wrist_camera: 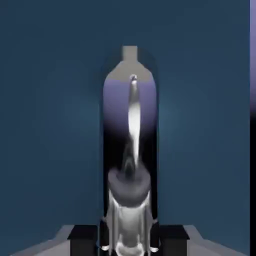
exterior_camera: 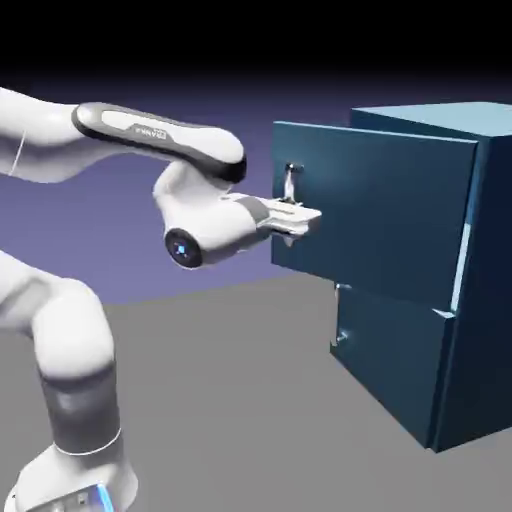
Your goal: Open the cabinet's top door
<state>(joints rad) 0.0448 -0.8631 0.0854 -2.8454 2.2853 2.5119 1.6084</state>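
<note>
The dark teal cabinet [exterior_camera: 485, 300] stands at the right of the exterior view. Its top door [exterior_camera: 390, 220] stands out well forward of the lower panel, with a pale gap showing along its right edge. My gripper [exterior_camera: 303, 216] reaches in level from the left and is shut on the lower end of the top door's thin grey handle [exterior_camera: 291, 180]. In the hand view the handle [wrist_camera: 132, 115] runs up the middle in front of the blue door [wrist_camera: 50, 125], and its base sits between my dark fingertips [wrist_camera: 84, 235] at the bottom edge.
The lower panel [exterior_camera: 385, 360] sits flush in the cabinet with its own small grey handle [exterior_camera: 343, 336]. The grey floor [exterior_camera: 250, 400] stretches in front of the cabinet. My white arm [exterior_camera: 70, 340] rises from the lower left.
</note>
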